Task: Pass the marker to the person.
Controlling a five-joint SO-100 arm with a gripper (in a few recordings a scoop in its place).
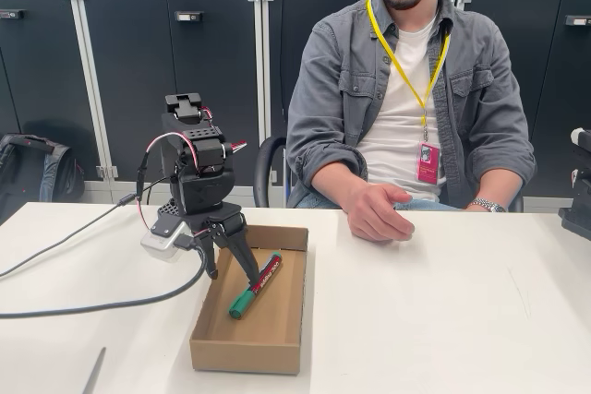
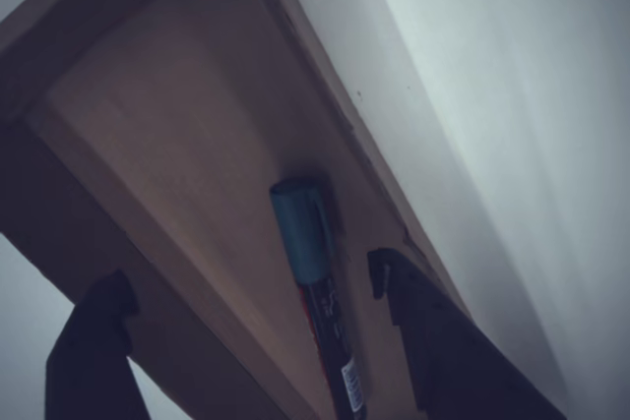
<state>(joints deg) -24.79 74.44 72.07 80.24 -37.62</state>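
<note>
The black two-finger gripper hangs spread wide and empty over a shallow brown cardboard box. Inside lies the green-capped, red-labelled marker, against the box's wall in the wrist view. Behind the box sits the person in a grey overshirt, visible in the fixed view.

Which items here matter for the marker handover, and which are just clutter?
Job:
- green-capped marker with red label, lying in the shallow cardboard tray
- black two-finger gripper, open, down around the marker
- seated person in grey overshirt, hand resting on the white table

Lying about:
- black cables
- dark cabinets
</note>
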